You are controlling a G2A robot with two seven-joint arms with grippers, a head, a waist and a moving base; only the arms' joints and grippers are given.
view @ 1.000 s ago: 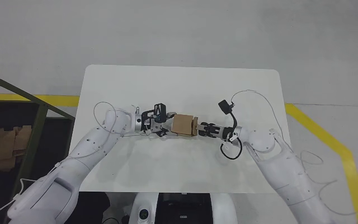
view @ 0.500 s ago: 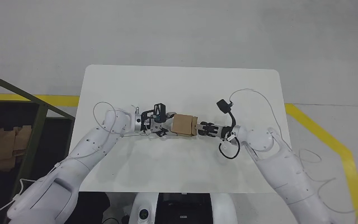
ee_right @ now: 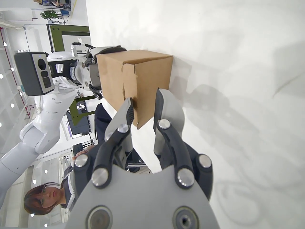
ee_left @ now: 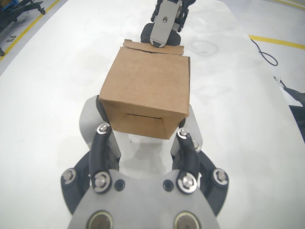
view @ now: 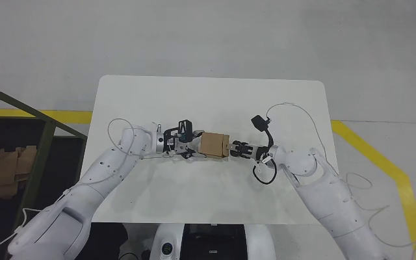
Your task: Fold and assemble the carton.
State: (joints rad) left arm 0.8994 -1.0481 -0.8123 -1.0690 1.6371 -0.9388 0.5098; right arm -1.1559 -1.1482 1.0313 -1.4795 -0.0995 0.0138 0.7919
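Carton (ee_left: 147,89) first: it's a proper box shape now, walls squared up, held on its side above the white table (ee_left: 47,72), about mid-width and a little toward my side of the middle, with a gripper at each end. From the left wrist I'm looking straight into one end, and that end is wide open; I can't make out any flaps closed across it. Deep inside I see a back wall with a thin slit across it, so I judge the opposite end to be folded shut, or nearly. Nearly, because the flap (ee_left: 152,47) at that far end stands a touch proud of the top face, its edge ragged and not seated flush. The left gripper (ee_left: 144,110) has its jaws clamped across the open mouth, one finger flat on each side wall, holding the box up. The right gripper (ee_right: 144,96) is up against the flapped end, jaws a little apart with the carton's upright edge between them, and from the left wrist I see one of its fingers (ee_left: 164,17) touching that raised flap. So my read: erecting is done and one end is mostly closed. What's left is seating that proud flap, then closing the open end. Out toward the right side of the table a dark cable (ee_left: 264,54) trails, well apart from the carton.
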